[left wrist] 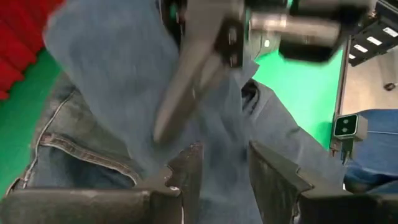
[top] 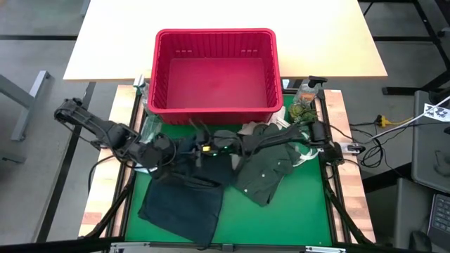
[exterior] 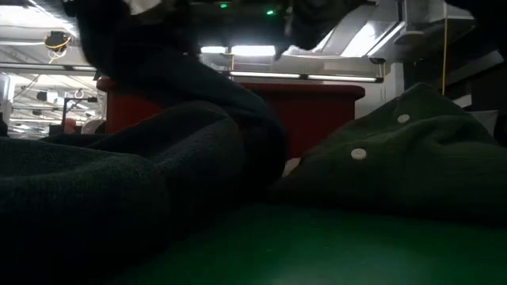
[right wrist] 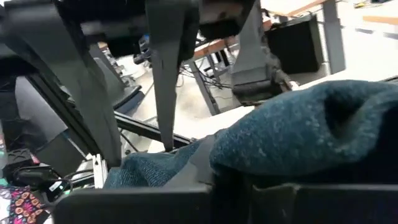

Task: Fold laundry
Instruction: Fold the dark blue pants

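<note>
A: From above, where do the dark blue denim jeans point(top: 184, 188) lie?

B: On the green worktop point(top: 295, 211), toward its near left part, long axis running from the middle of the mat down toward the near edge. The olive-green buttoned shirt point(top: 264, 172) lies just beside them on the right, and the red basket point(top: 214, 70) stands behind both.

A: And the arms?

B: Both meet at the far end of the jeans. The left hand point(top: 163, 151) comes in from the left, the right hand point(top: 205, 148) reaches across over the shirt. Each is at the same end of the cloth, so neither is clearly nearer; the free length runs away from them both toward the near edge.

A: The level view?

B: Dark cloth rises steeply at left, the jeans point(exterior: 158, 150) lifted there, I judge. The shirt point(exterior: 404, 158) sits low at right with its white buttons showing. No hand shows clearly.

A: Left wrist?

B: The left hand point(left wrist: 225, 168) has its fingers partly apart with denim point(left wrist: 106, 81) bunched against and between them; it is not yet grasping a fold. The other arm's finger hangs right in front, close.

A: Right wrist?

B: The right hand point(right wrist: 211, 177) is clenched on a ridge of the jeans point(right wrist: 298, 134), which drape over its fingers.
</note>
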Controlling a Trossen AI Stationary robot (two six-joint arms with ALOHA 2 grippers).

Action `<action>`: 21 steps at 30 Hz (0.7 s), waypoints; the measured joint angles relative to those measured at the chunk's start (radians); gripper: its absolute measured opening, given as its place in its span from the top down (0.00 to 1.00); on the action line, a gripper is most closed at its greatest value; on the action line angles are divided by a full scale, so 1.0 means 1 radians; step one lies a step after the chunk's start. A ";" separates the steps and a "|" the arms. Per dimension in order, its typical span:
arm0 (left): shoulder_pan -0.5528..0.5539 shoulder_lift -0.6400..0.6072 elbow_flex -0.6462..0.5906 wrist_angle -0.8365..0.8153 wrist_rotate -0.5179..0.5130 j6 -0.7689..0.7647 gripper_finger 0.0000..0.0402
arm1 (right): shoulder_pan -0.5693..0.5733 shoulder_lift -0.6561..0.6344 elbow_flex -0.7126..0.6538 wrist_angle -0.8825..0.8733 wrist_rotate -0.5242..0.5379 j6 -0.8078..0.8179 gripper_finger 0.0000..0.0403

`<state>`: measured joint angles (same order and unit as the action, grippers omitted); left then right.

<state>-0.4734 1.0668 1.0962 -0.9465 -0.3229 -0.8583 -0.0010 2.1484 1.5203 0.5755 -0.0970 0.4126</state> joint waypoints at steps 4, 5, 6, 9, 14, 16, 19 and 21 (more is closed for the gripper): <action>-0.020 0.000 0.000 -0.007 -0.006 -0.007 0.70 | 0.002 0.083 0.090 -0.024 0.001 0.000 0.97; -0.025 0.000 0.000 -0.008 -0.006 -0.007 0.70 | 0.002 0.098 0.106 -0.030 0.012 0.000 0.97; -0.029 0.000 0.000 -0.007 -0.006 -0.006 0.70 | 0.001 0.106 0.113 -0.040 0.027 0.000 0.97; -0.040 0.000 0.000 -0.010 -0.006 -0.006 0.70 | 0.000 0.125 0.122 -0.055 0.069 0.000 0.97; -0.047 0.000 0.000 -0.012 -0.006 -0.005 0.70 | 0.000 0.129 0.122 -0.052 0.136 0.000 0.97; -0.047 0.000 0.000 -0.012 -0.006 -0.005 0.70 | 0.000 0.129 0.123 -0.049 0.152 0.000 0.97; -0.047 0.000 0.000 -0.011 -0.006 -0.004 0.70 | 0.000 0.129 0.123 -0.048 0.157 0.000 0.97; -0.047 0.000 0.000 -0.011 -0.006 -0.004 0.70 | 0.000 0.129 0.123 -0.049 0.157 0.000 0.97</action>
<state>-0.5209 1.0672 1.0962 -0.9577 -0.3294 -0.8627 -0.0006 2.2776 1.6428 0.5263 0.0595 0.4126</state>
